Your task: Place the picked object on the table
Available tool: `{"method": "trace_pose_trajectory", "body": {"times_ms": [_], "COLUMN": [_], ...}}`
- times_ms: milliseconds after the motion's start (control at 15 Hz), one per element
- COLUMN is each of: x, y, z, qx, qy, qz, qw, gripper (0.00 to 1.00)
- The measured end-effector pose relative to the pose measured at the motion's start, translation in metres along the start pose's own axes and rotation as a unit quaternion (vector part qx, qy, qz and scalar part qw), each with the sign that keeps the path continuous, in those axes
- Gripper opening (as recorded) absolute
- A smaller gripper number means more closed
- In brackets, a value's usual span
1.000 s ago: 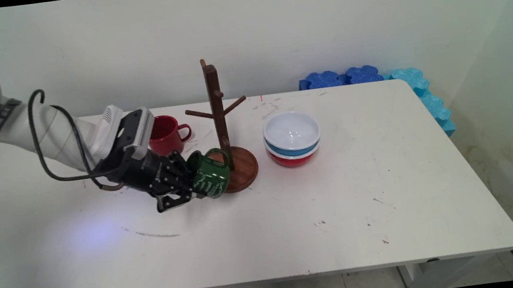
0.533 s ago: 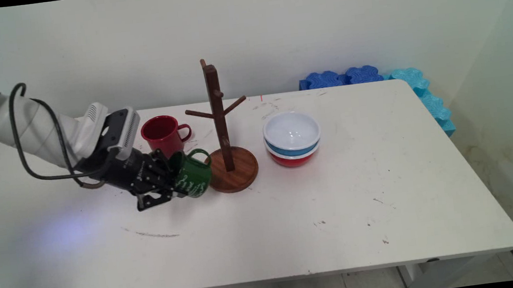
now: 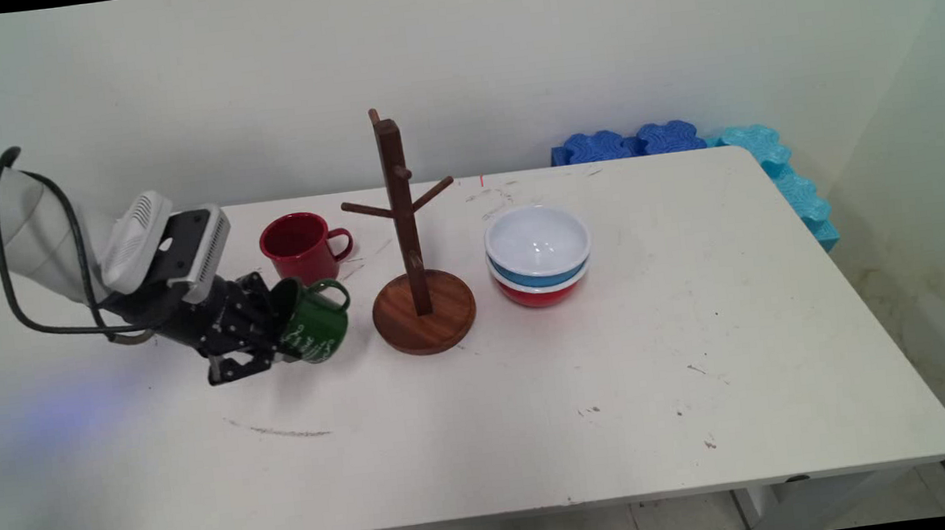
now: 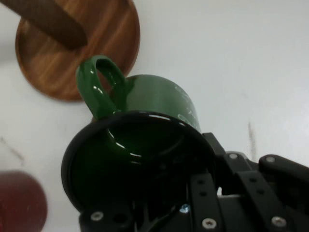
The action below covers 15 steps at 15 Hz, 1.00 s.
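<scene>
- The table (image 3: 539, 398) is white, and its near half carries only scuffs and small dark specks.
- The gripper (image 3: 266, 344) sits low over the left part of the table, coming in from the left, its fingers pinched on the rim of a green mug (image 3: 313, 319).
- In the hand view one finger reaches inside the mug's mouth at the lower edge of the rim, while the gripper's (image 4: 193, 203) black linkage runs along the outside of the wall.
- The green mug (image 4: 140, 145) is tipped on its side, its mouth facing left toward the gripper and its bottom pointing right, with white lettering on its side; it seems to be held just off the table, though contact with the surface cannot be told.
- Its handle (image 3: 332, 287) stands on the upper side, pointing toward the far right.
- Just right of the mug, and apart from it, stands a wooden mug stand (image 3: 422, 305): a round base with an upright post and short pegs sticking out near the top. All its pegs are bare.
- In the hand view the stand's base (image 4: 72, 53) lies just beyond the mug's handle (image 4: 99, 84).
- Right of the stand are stacked bowls (image 3: 538, 254): white on top, blue beneath it, red at the bottom.
- Farther back, behind the green mug, a red mug (image 3: 300, 246) stands upright with its handle to the right.
- At the far right corner, blue foam pieces (image 3: 670, 139) lie against the wall.
</scene>
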Motion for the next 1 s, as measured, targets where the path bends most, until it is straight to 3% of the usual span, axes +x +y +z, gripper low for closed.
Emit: {"method": "trace_pose_trajectory", "body": {"times_ms": [467,1000], "x": [-0.015,-0.029], "y": [-0.012,-0.026], "z": [0.003,0.017], "qx": [0.004,0.007], "qy": [-0.052,-0.104], "qz": [0.045,0.094], "qw": [0.9976,0.99], "gripper": [0.0,0.0]}}
